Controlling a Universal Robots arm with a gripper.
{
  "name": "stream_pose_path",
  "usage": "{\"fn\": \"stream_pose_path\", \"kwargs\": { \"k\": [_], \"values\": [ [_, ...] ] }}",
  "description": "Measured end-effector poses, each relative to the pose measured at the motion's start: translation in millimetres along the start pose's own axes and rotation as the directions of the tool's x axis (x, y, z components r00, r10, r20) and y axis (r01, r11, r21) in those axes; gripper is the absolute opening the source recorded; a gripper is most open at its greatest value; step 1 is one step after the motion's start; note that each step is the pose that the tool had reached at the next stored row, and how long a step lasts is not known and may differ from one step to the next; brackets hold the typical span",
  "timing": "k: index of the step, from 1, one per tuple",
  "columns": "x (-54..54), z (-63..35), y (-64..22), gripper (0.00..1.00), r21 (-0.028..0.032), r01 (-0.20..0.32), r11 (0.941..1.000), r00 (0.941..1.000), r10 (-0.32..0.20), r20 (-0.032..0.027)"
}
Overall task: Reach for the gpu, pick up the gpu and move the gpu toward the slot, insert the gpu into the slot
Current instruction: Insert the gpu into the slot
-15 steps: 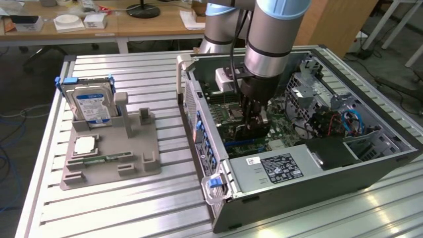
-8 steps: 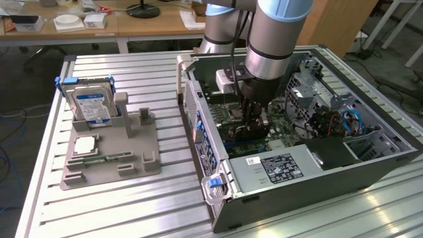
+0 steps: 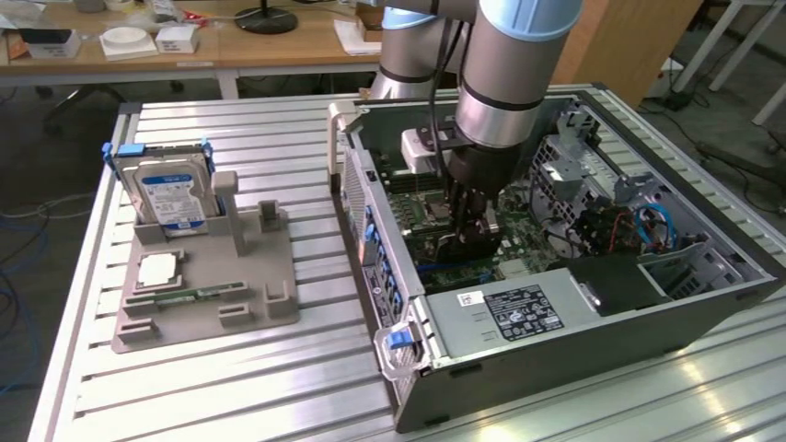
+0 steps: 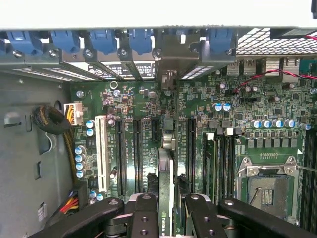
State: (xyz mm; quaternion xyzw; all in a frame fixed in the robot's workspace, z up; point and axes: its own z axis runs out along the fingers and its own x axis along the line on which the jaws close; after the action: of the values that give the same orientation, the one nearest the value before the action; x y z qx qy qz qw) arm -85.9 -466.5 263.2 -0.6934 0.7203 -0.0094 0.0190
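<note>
Inside the computer case (image 3: 687,304), gripper (image 4: 167,201) apparently clamps gpu (image 4: 166,173) edge-on above motherboard (image 4: 223,144).

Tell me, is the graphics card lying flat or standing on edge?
On edge. The gpu stands upright between the gripper fingers, above the motherboard slots.

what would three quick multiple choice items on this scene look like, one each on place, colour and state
1. Where is the claw?
A. inside the open pc case
B. over the grey holder
C. above the wooden desk

2. What colour is the hard drive label?
A. red
B. blue
C. yellow

3. What is the claw doing?
A. empty and wide open
B. holding the hard drive
C. holding the gpu edge-on over the motherboard

Answers: 1 A, the arm reaches down into the case. 2 B, the label is blue. 3 C, the card sits between the fingers in the wrist view.
</note>
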Motion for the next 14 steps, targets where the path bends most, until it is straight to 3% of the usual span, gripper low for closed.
{"fn": "stream_pose_path", "kwargs": {
  "k": [14],
  "values": [
    [-0.9,2.6,0.2,0.25,0.0001,0.000,1.0000,1.0000,0.000,0.0011]
  ]
}}
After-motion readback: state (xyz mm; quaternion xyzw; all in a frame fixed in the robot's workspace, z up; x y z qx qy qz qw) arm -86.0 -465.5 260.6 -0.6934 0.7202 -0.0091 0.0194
